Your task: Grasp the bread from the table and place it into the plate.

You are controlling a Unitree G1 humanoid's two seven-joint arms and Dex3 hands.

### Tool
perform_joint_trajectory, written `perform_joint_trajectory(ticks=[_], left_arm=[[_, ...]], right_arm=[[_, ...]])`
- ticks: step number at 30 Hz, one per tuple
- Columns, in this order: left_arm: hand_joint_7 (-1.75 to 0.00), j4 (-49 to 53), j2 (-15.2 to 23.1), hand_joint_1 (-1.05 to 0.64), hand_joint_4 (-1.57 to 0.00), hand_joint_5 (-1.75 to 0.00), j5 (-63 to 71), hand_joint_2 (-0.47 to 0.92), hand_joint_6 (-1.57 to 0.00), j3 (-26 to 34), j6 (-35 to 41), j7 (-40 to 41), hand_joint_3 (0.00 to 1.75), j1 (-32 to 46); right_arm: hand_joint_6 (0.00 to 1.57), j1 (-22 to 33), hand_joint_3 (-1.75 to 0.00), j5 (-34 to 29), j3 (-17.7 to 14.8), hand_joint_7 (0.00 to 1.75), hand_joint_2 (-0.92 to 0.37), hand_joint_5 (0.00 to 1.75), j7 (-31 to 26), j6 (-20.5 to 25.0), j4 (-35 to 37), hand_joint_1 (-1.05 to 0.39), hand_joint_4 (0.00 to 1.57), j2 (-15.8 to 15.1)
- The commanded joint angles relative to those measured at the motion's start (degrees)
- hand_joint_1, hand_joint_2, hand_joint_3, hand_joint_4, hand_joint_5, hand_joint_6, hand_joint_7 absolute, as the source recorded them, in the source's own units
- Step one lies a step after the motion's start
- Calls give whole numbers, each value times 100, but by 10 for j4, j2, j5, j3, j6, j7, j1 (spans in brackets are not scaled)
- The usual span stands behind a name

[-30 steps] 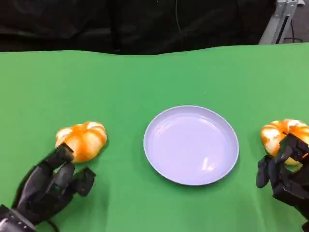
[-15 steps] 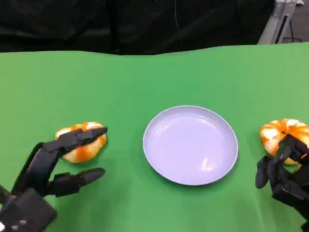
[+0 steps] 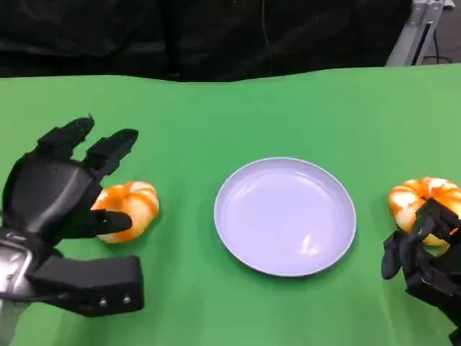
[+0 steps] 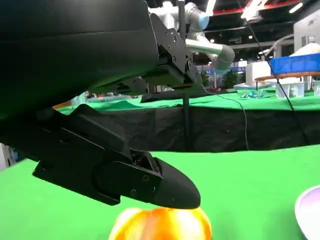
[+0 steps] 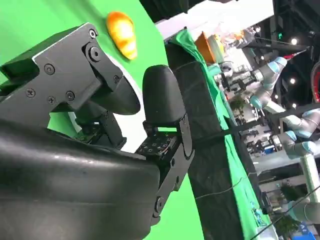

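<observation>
Two orange-and-white bread rolls lie on the green table. The left bread [image 3: 131,207] sits left of the pale blue plate [image 3: 284,216], which holds nothing. My left hand [image 3: 61,191] hovers over that roll with fingers spread, the thumb in front of it, gripping nothing. In the left wrist view a black finger [image 4: 150,182] hangs just above the roll [image 4: 161,226], and the plate's edge [image 4: 311,210] shows beside it. The right bread [image 3: 425,198] lies right of the plate. My right hand [image 3: 421,256] hovers just in front of it, fingers closed and holding nothing.
The green table [image 3: 230,115] ends at a black curtain along the back. A metal stand [image 3: 418,29] stands at the back right. The right wrist view shows the hand's fingers [image 5: 160,95] and a roll [image 5: 121,31] far beyond them.
My left hand has risen from the table and swung up over the left bread, fingers spreading wider. The right hand and both rolls have stayed where they were.
</observation>
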Motion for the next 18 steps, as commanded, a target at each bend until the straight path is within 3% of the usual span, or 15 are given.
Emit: perform_joint_trajectory(ticks=[1, 9, 13, 18], left_arm=[[0, 0, 28, -98, -25, 0, -22, 92, -32, -37, 37, -17, 8, -16], [0, 4, 52, -99, -23, 0, -56, 92, -31, -83, 71, -24, 6, -31], [0, 111, 45, -103, -25, -1, -92, 92, -31, -115, 77, -70, 7, -93], [0, 127, 53, -104, -25, -1, -111, 92, -31, -136, 81, -62, 7, -104]], right_arm=[[78, -2, -148, 2, -4, 169, -43, 175, 0, -9, 4, -4, 93, -7], [78, -3, -148, 2, -5, 168, -43, 175, -2, -7, 4, -5, 93, -6], [78, -3, -148, -1, -3, 168, -43, 175, 0, -12, 6, -5, 93, -5], [78, -3, -148, -1, -2, 168, -42, 175, -1, -13, 6, -5, 93, -5]])
